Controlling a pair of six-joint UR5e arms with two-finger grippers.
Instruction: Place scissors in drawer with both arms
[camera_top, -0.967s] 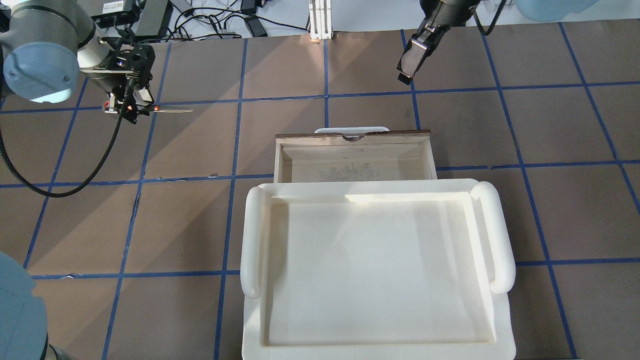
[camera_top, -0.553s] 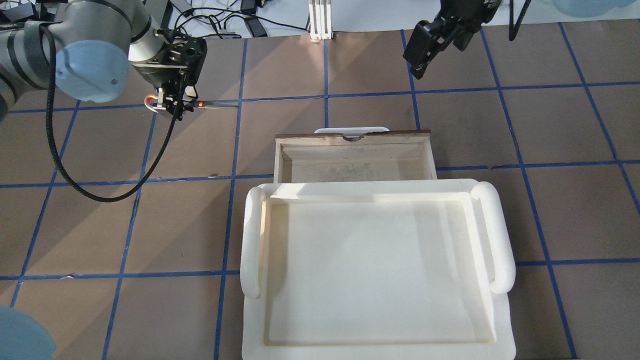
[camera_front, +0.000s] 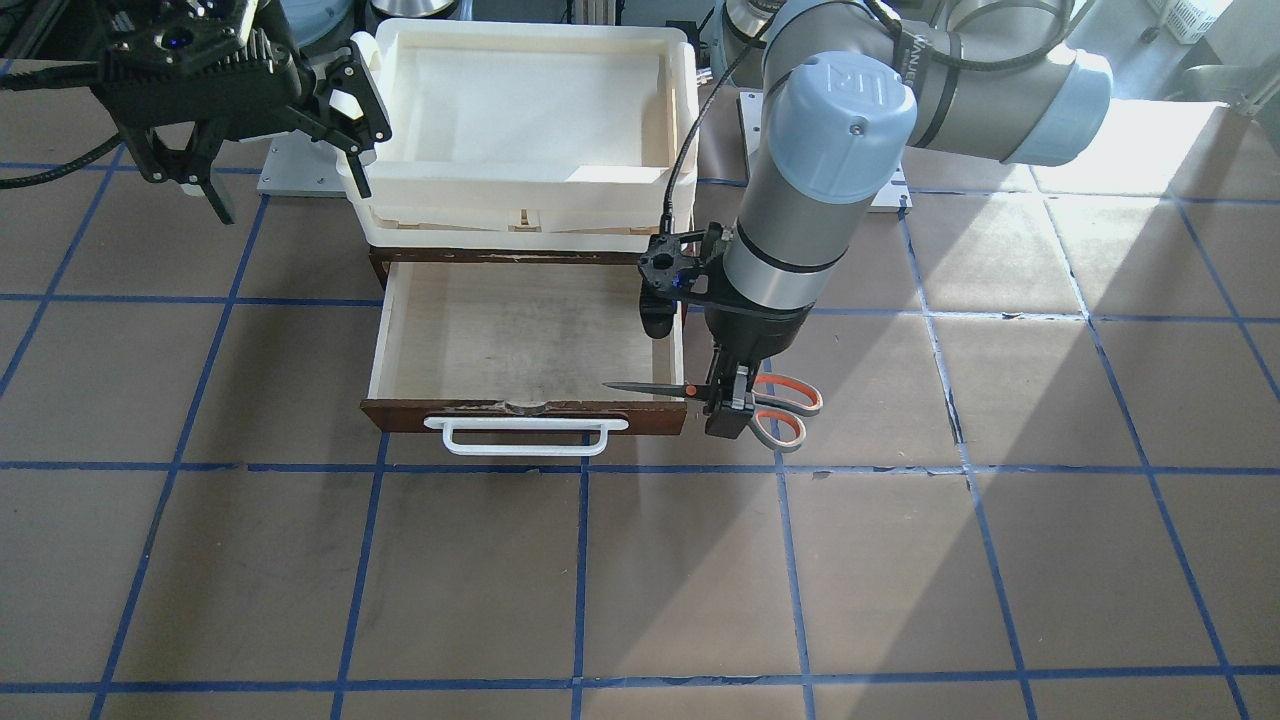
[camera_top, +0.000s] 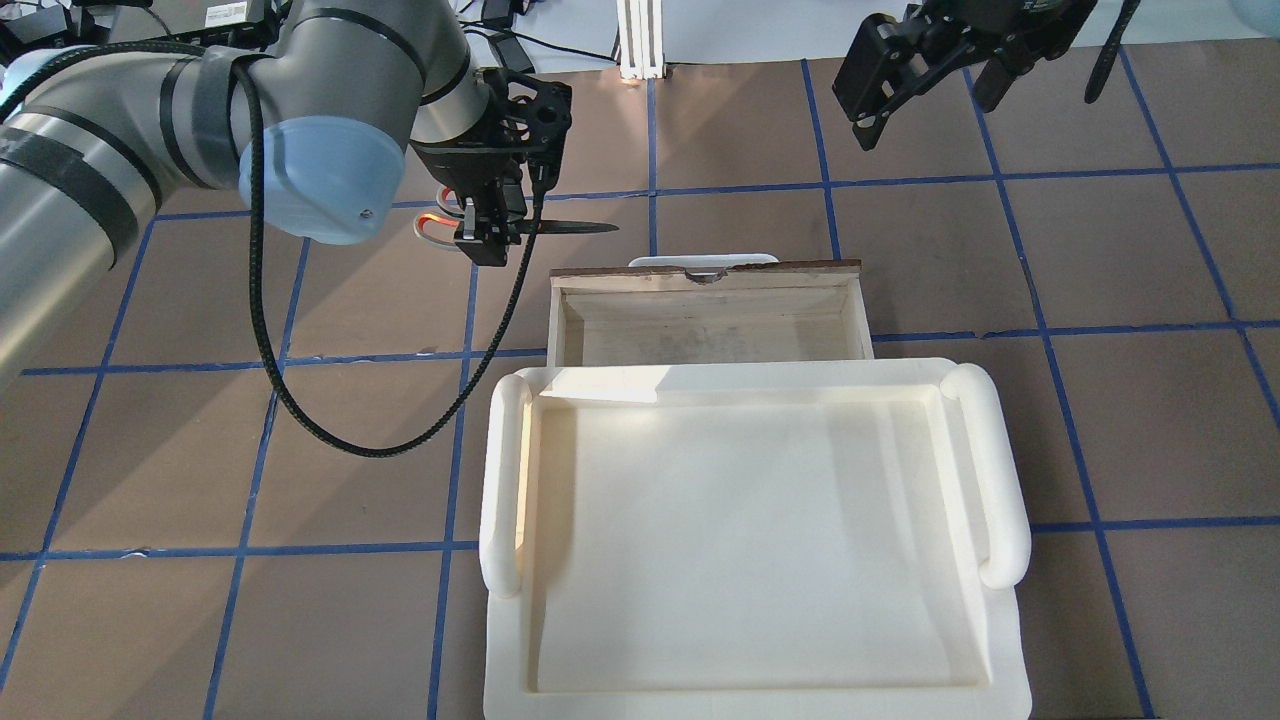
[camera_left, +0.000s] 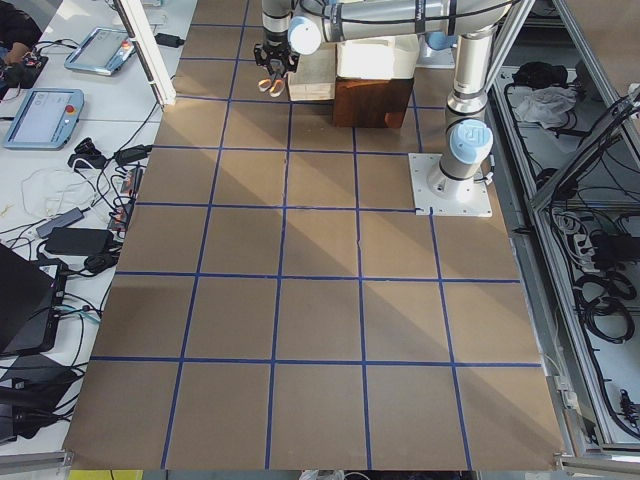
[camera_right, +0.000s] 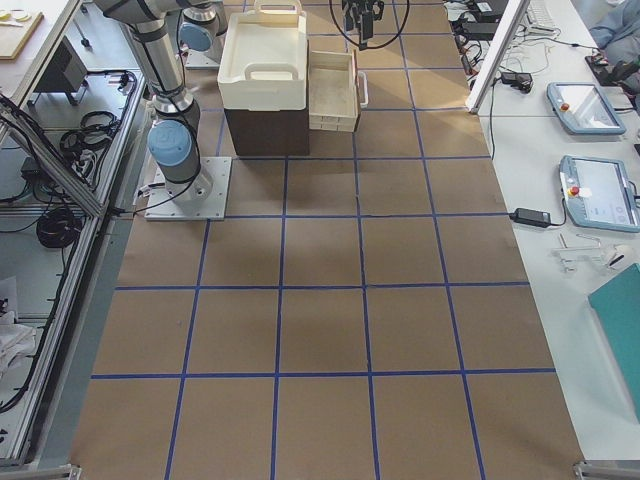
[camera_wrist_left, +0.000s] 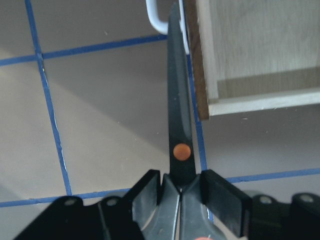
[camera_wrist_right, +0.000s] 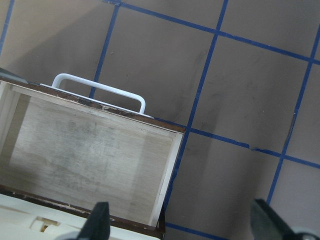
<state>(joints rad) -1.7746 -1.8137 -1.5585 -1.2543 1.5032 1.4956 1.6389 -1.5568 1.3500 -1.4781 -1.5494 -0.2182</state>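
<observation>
The left gripper (camera_top: 488, 232) is closed on the scissors (camera_top: 575, 228) just behind the pivot, blades near the drawer (camera_top: 800, 268) front corner. The right gripper (camera_top: 922, 108) is wide open and holds nothing.

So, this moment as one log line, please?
left tool: shut on scissors | scissors: aloft, by drawer front | drawer: open | right tool: open, empty

**Dark metal, bare wood, white plastic**

The scissors (camera_wrist_left: 179, 125) in the left end effector (camera_wrist_left: 183, 186) have matt dark metal blades and smooth plastic loops. Beside it, the drawer (camera_top: 700, 335) is pale, scuffed bare wood with a chipped red-brown front and a glossy white plastic handle (camera_top: 660, 260). The table (camera_top: 350, 450) is matt brown.
</observation>
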